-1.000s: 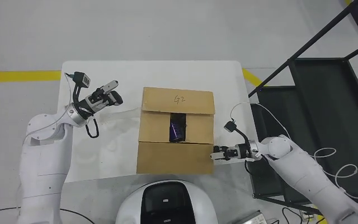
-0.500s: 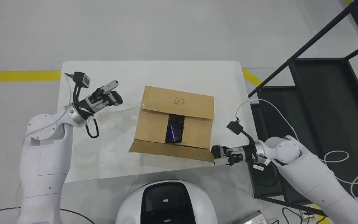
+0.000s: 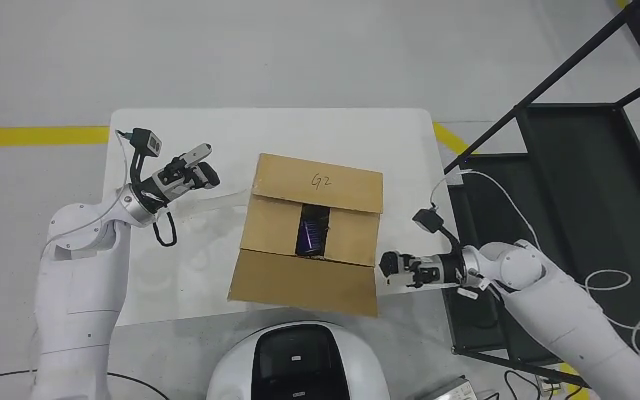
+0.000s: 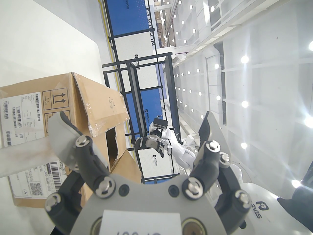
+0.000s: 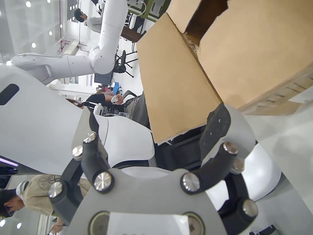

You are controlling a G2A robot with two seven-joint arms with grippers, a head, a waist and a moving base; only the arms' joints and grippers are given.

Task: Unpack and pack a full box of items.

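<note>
Box (image 3: 347, 236) sits mid-table, skewed a bit, closer to the near edge than the far one. Top is partly open. The far flap (image 3: 318, 180) (the one with the handwritten mark) lies flat across the top, and the near flap (image 3: 305, 283) is splayed outward toward the near edge of the table (image 3: 200, 250). The gap between the two flaps shows a dark purple item (image 3: 313, 232) inside the box; can't tell what it is.

Right gripper (image 3: 388, 270) is at the near flap's right corner, over the table's near right corner area. Jaws are spread and gripping nothing. In the right wrist view the flap's corner sits between the fingers, and one finger (image 5: 220, 123) is right at the flap edge; contact can't be confirmed.

Left gripper (image 3: 206, 165) hangs above the table near its left edge, apart from the box's left side, also spread wide and empty. Left wrist view shows printed labels (image 4: 22, 113) on the box's left wall.
</note>
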